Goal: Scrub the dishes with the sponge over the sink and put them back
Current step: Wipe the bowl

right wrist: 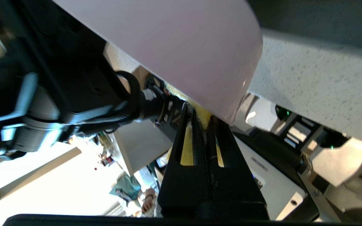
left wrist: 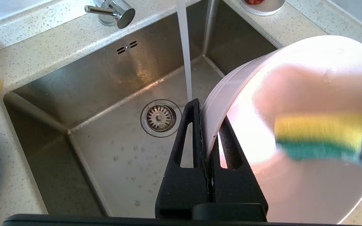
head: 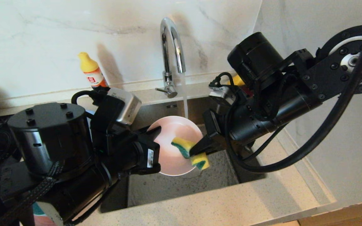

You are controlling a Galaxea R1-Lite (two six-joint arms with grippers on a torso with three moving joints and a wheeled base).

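Head view: sponge [head: 189,151] between right fingers [head: 200,147].

Sink [left wrist: 112,81]: brushed steel, dull sheen, water-spotted floor; strainer [left wrist: 159,117] shinier metal. Tap [head: 171,47]: polished chrome, mirror-bright. Counter [head: 218,204]: speckled stone-like surface, smooth, low gloss. Back wall [head: 58,31]: glossy veined marble-look panel. Bowl [head: 171,157]: pale pink, glossy glaze, smooth, wet highlights. Sponge [head: 191,152]: yellow foam, porous, with coarser green scouring face. Gripper fingers [left wrist: 187,147]: matt black plastic, slotted. Bottle [head: 91,70] at far left: smooth plastic, yellow cap, printed label.
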